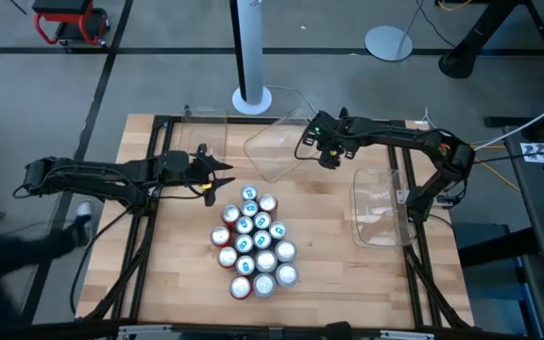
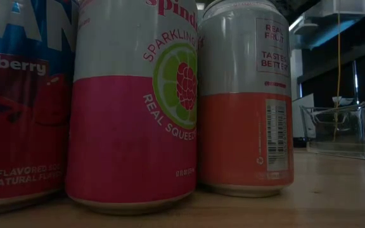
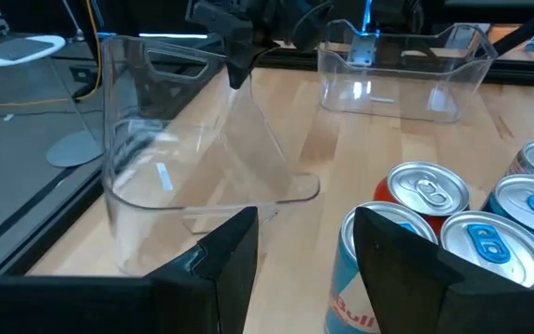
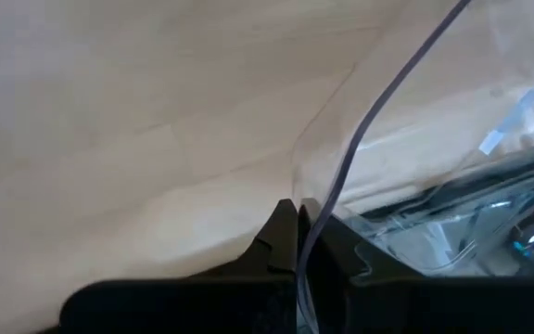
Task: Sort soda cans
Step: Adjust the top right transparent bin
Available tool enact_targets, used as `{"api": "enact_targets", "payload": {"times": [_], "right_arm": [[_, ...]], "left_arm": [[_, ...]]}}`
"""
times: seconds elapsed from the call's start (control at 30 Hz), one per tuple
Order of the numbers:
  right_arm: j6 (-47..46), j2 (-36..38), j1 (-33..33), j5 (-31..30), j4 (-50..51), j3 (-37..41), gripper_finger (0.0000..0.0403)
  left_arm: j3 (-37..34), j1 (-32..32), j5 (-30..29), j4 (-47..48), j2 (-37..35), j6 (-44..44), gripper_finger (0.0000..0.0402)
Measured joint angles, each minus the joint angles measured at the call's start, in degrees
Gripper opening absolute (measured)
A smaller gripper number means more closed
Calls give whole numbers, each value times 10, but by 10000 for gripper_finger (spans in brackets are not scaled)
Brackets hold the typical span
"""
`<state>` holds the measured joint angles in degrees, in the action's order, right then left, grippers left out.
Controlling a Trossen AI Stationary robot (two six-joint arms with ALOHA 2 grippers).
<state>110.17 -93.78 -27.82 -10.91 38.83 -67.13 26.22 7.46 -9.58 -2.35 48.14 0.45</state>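
Soda cans point(image 2: 132, 107) fill low view; overhead, right hand point(image 1: 328, 157) clamps tilted bin point(image 1: 277, 149), left hand point(image 1: 217, 177) parted

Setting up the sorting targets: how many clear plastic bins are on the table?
3. One clear bin is tilted at the table's far middle, its wall pinched by the right gripper; another bin sits flat at the right edge, and a third is at the far left.

Soda cans point(image 1: 254, 244) clustered mid-table, tilted bin point(image 1: 277, 146) behind them, second bin point(image 1: 378, 210) to their right — apart.
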Motion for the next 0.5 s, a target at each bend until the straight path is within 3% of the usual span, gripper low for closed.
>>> {"api": "enact_targets", "payload": {"times": [0.2,0.3,0.5], "right_arm": [[52,3,-8,12,8,-1,7],[57,9,-17,-8,62,-15,6],[71,19,-30,8,108,-40,6]], "left_arm": [[0,0,0,-1,0,0,169],[0,0,0,-1,0,0,169],[0,0,0,-2,0,0,169]]}}
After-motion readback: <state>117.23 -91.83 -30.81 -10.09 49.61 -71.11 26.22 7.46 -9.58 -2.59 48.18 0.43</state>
